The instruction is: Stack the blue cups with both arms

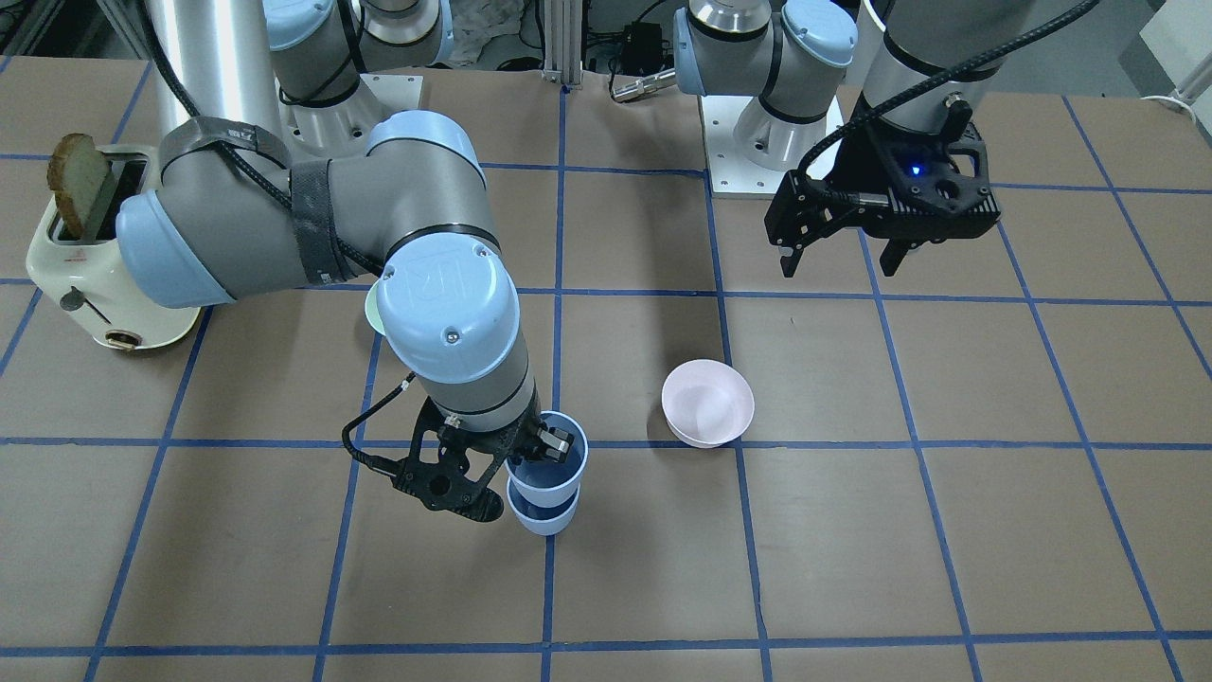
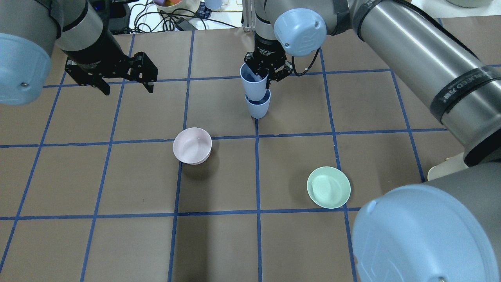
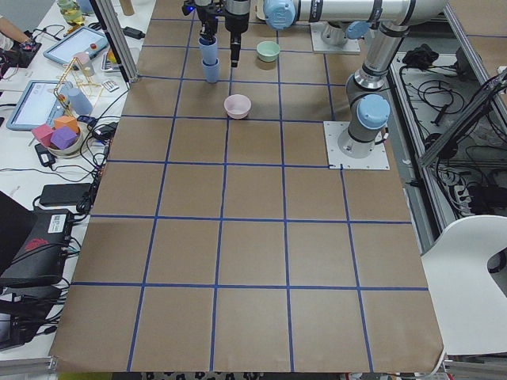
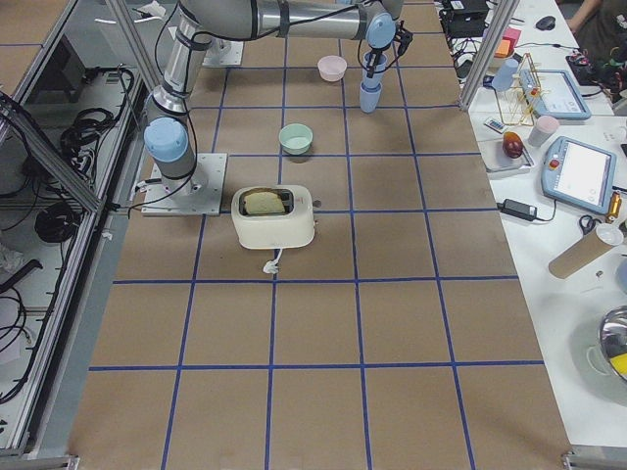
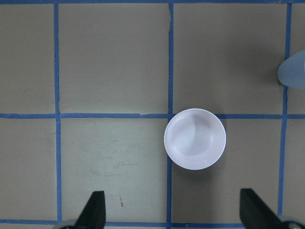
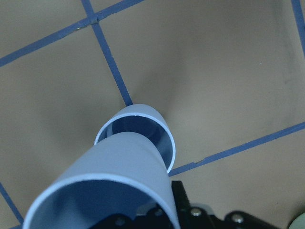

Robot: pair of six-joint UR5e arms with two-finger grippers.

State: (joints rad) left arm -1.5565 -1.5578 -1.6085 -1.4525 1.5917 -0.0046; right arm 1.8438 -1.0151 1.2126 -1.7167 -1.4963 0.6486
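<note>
Right gripper (image 2: 263, 74) pinching a matte periwinkle-blue tumbler (image 2: 253, 84) into its twin (image 2: 258, 107); left gripper (image 2: 128, 89) spread.
If I release it tilted, both could topple.

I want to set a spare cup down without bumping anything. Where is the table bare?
Bare: the row of squares on the operators' side of the blue cups, and the stretch between the pink bowl and the mint-green bowl. Crowded: at the cups, where the right gripper clamps the upper one, and under the open left gripper.
</note>
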